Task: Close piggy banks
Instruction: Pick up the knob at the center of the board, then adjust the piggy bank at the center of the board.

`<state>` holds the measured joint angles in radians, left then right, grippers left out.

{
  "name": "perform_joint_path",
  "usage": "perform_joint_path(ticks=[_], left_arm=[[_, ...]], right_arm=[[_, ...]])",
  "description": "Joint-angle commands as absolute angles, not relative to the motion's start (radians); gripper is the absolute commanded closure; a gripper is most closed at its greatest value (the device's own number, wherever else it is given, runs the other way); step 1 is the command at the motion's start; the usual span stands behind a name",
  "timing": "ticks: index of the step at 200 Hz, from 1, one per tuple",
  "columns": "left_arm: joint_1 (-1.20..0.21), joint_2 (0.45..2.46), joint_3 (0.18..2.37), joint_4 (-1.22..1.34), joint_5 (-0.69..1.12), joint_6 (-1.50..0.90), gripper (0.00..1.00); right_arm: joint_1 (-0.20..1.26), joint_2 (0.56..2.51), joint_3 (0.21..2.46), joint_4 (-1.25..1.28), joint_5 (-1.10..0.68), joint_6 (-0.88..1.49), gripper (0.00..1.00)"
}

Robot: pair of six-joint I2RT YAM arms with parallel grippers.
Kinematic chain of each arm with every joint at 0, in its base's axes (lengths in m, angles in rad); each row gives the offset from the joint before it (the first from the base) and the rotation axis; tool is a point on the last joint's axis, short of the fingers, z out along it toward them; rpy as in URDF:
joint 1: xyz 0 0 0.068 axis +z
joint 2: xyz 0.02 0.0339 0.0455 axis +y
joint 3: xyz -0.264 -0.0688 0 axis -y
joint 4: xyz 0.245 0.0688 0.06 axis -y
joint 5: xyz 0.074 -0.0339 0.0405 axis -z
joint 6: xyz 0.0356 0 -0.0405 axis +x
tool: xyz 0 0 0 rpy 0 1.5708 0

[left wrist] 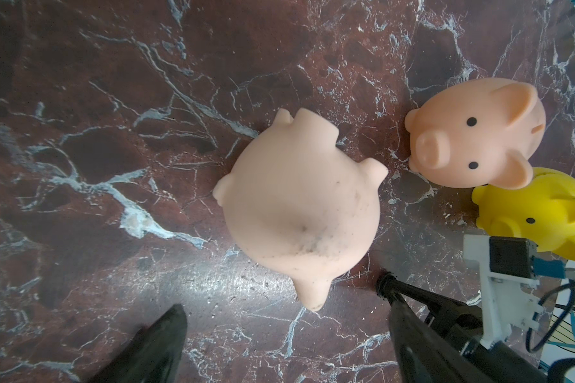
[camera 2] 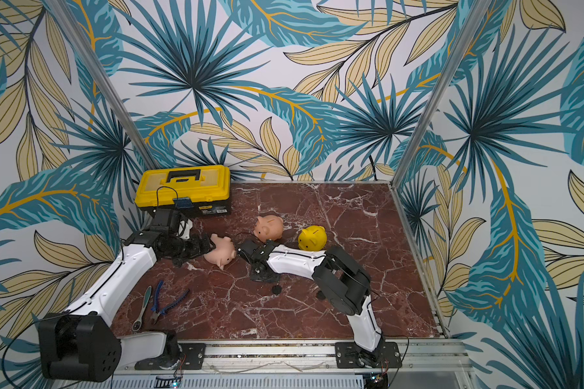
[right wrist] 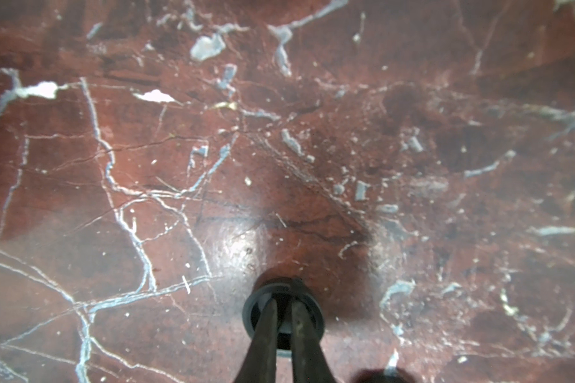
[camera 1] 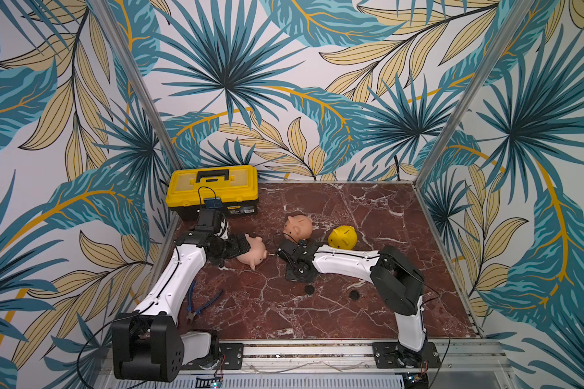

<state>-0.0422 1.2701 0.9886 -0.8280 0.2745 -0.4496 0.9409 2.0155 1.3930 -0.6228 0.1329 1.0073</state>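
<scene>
Three piggy banks are on the marble table. A pale pink piggy bank (camera 1: 254, 255) (left wrist: 299, 212) lies on its side, its smooth rounded rear towards my left gripper. A peach piggy bank (camera 1: 298, 226) (left wrist: 472, 132) and a yellow piggy bank (camera 1: 343, 237) (left wrist: 538, 212) stand behind it. My left gripper (camera 1: 241, 248) (left wrist: 284, 308) is open, its fingertips just short of the pale pink pig and holding nothing. My right gripper (camera 1: 300, 273) (right wrist: 283, 310) points down at the table in front of the peach pig, nearly shut right over a small black round plug (right wrist: 281, 288).
A yellow-and-black toolbox (camera 1: 213, 192) stands at the back left corner. Blue-handled pliers (camera 1: 199, 303) and a ratchet (camera 2: 142, 308) lie beside the left arm. Two loose black plugs (camera 1: 309, 289) (camera 1: 353, 295) lie on the table (camera 1: 368, 219) near the right arm.
</scene>
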Motion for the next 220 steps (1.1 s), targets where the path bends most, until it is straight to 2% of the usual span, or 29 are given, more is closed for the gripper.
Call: perform_joint_path(ticks=[1, 23, 85, 124, 168, 220], left_arm=[[-0.031, 1.276, 0.983, -0.833, 0.287, -0.443, 0.04], [-0.032, 1.276, 0.985, -0.833, 0.311, -0.436, 0.04], [-0.054, 1.264, 1.005, -0.835, 0.366, -0.436, 0.00], [-0.101, 1.286, 1.025, -0.842, 0.295, -0.482, 0.00], [-0.167, 1.340, 1.041, -0.845, 0.187, -0.763, 0.00], [-0.204, 1.254, 1.017, -0.792, 0.040, -1.008, 0.01]], right_arm=[[0.939, 2.056, 1.360, -0.644, 0.118, 1.008, 0.95], [0.939, 2.038, 1.359, -0.637, 0.132, 0.978, 1.00], [0.927, 1.857, 1.314, -0.528, 0.131, 0.807, 1.00], [0.884, 1.709, 1.264, -0.468, 0.056, 0.706, 1.00], [0.827, 1.605, 1.197, -0.392, -0.063, 0.675, 1.00], [0.768, 1.587, 1.167, -0.356, -0.158, 0.667, 1.00]])
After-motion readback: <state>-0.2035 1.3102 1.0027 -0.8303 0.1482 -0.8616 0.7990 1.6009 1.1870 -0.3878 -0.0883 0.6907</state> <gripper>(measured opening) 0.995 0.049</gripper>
